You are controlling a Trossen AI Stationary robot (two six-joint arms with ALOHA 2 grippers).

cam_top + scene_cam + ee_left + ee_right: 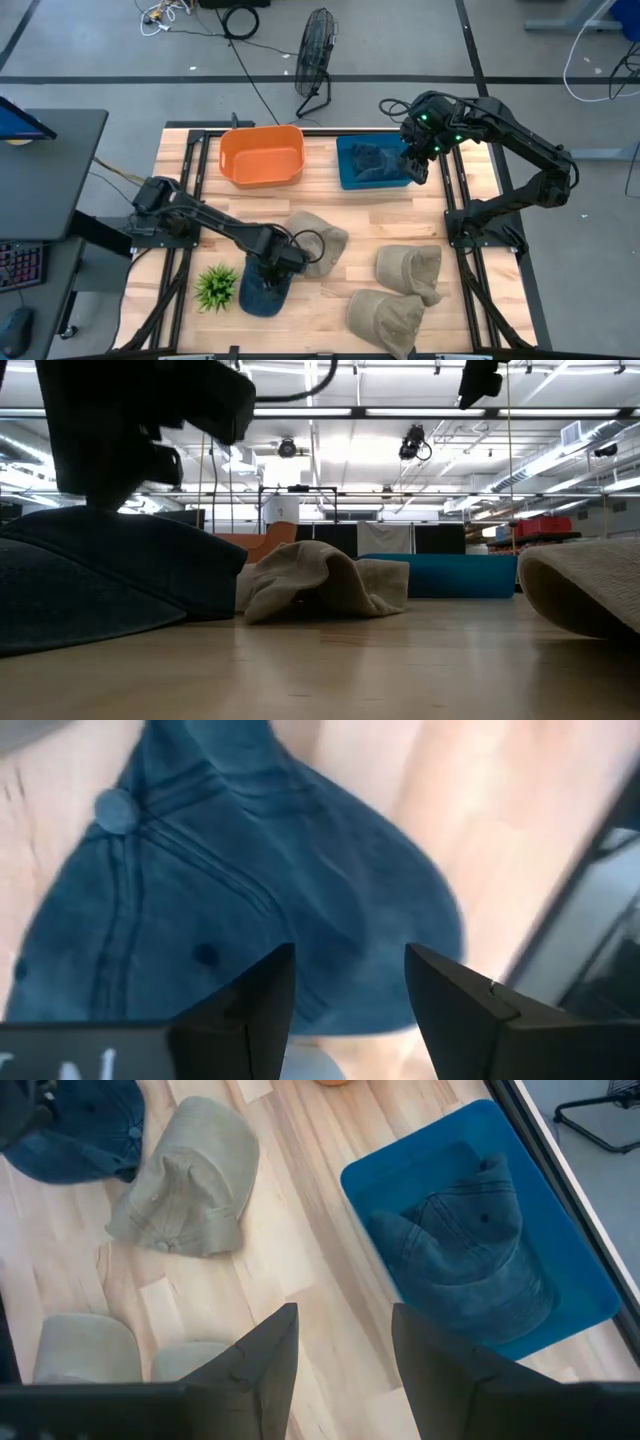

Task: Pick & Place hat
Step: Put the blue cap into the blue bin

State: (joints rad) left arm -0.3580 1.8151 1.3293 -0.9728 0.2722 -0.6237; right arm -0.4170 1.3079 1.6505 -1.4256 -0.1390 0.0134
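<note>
The small green plant (214, 287) sits at the 7 o'clock area of the wooden table (330, 215). Just beside it, toward 3 o'clock, lies a dark blue denim cap (262, 291), flat on the wood. The left gripper (279, 262) hangs directly over this cap with its fingers (245, 1010) spread apart and nothing between them (the left wrist view shows the cap's crown button and seams below the gap).

At 11 o'clock stands the orange bin (262, 155). Near the table centre rests a beige hat (318, 243), touching or nearly touching the left gripper's flank. Two further beige hats lie at 5 o'clock: one (408, 270) nearer centre, one (385, 318) at the front edge, touching each other.

At 1 o'clock stands the blue bin (352, 172), holding a second dark blue cap (470, 1250). The right gripper (417, 160) hovers above that bin's 3 o'clock rim, fingers (252, 1370) released and empty.
</note>
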